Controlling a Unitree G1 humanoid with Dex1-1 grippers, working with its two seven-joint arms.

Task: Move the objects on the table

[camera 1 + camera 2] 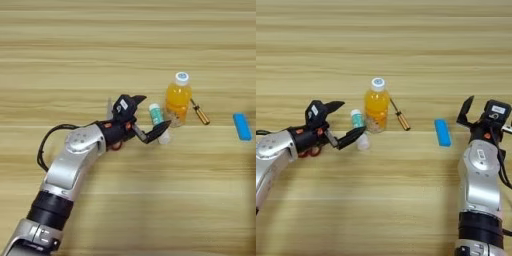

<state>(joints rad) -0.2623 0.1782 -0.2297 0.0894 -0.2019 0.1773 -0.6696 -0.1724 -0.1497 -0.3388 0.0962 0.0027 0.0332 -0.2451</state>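
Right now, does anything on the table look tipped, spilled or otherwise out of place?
Nothing spilled or damaged. The juice bottle stands upright, cap on. The glue stick lies on its side beside it, between the open fingers of the left end effector. The red scissors are mostly hidden under that arm.

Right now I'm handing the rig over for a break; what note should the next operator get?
Left claw: open, at the glue stick, one finger each side, not yet closed.
Right claw: idle, right of the blue bar.
Juice bottle stands upright mid-table, screwdriver just right of it. Scissors mostly hidden under the left claw.
Nothing is held; all moves remain.
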